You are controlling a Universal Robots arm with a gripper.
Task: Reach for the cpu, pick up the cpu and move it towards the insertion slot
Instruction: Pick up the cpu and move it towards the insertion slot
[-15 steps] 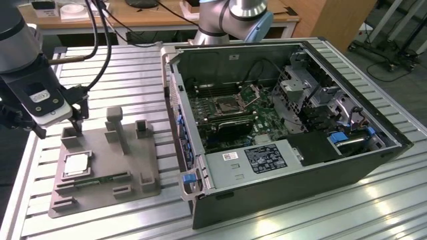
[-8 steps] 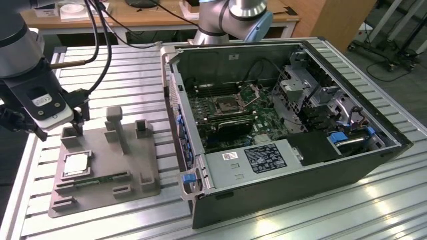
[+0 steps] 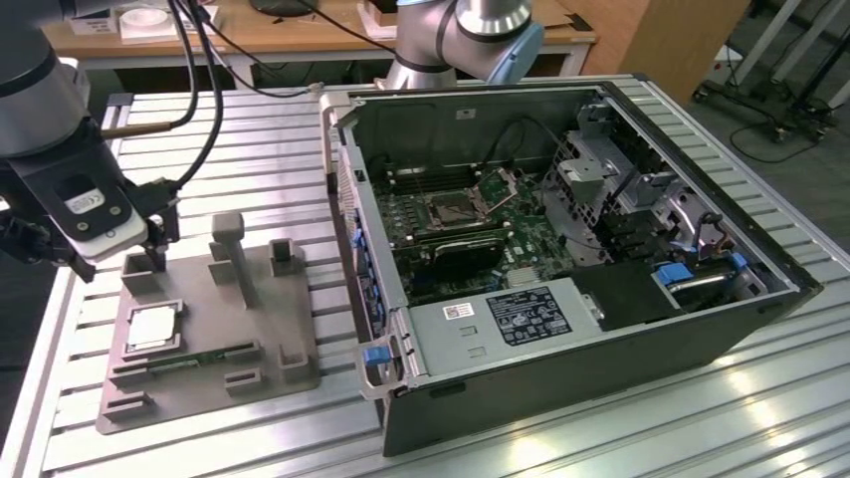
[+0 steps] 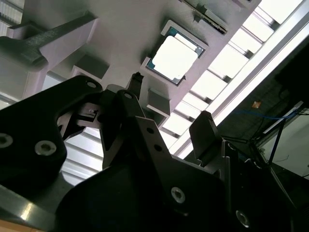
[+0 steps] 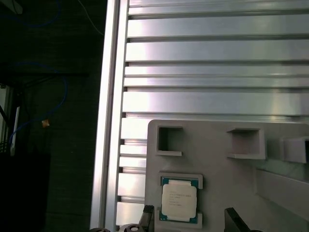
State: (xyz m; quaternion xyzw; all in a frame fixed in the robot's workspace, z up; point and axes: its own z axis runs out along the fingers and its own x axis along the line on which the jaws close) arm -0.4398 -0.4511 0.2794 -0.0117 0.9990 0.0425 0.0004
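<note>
Spread fingers (image 4: 205, 133) of the hand (image 4: 171, 99) hang empty over the cpu (image 5: 179, 201), apparently clear of it. That chip lies flat in its recess near one edge of the grey tray (image 3: 266, 329), by the tabletop's (image 3: 239, 129) edge on the exterior view's left. Farther off, inside the open computer case (image 3: 598, 339), sits the insertion slot (image 3: 452, 211). The reach looks nearly done; the grasp and the carry are left.

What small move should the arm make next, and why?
Probably ease down towards the cpu. It lies flat in its recess in the grey tray, and in the first wrist view the jaws stand open, one on either side of it, holding nothing and not yet touching it.
</note>
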